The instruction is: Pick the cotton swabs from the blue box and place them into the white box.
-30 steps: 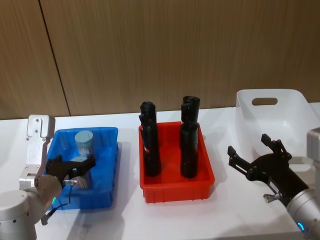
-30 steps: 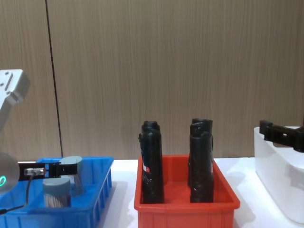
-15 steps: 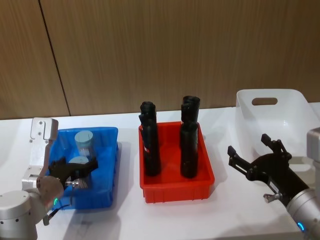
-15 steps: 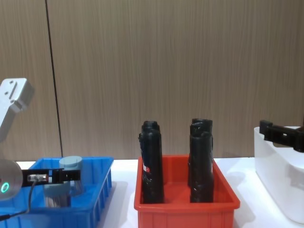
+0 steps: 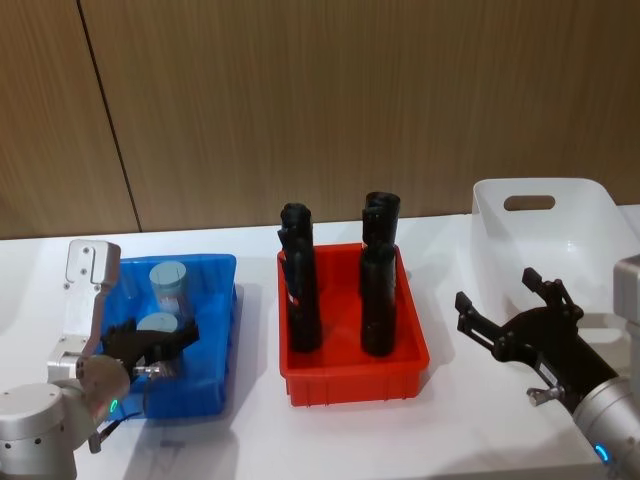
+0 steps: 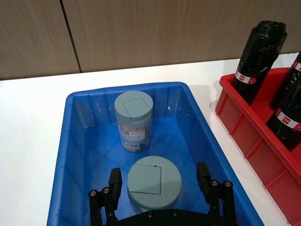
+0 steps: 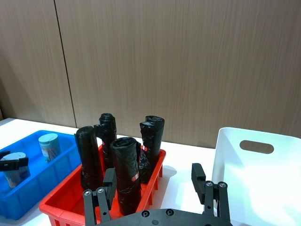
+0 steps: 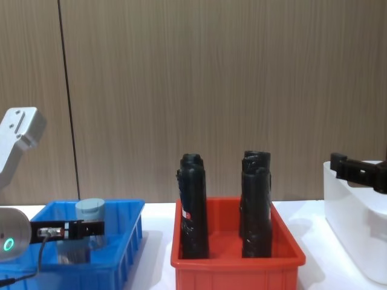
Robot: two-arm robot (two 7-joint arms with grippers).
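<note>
Left pincer (image 6: 159,179) hung spread inside the blue box (image 6: 70,141), fingers flanking but not gripping the nearer upright jar of cotton swabs (image 6: 154,184), seemingly lined up to clamp it, while the right pincer (image 5: 495,290) hovered unclenched beside the white box (image 5: 560,215)

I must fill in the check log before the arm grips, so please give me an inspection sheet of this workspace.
Surface: white table carrying three bins.
Job's things: near jar and far jar of cotton swabs upright in the blue box; white box at the robot's right.
Clutter: red bin of black cylinders between the boxes.
Grippers: left gripper open, fingers either side of the near jar; right gripper open, before the white box.
Cables: thin cable by the left gripper.
Surroundings: wood-panel wall.
</note>
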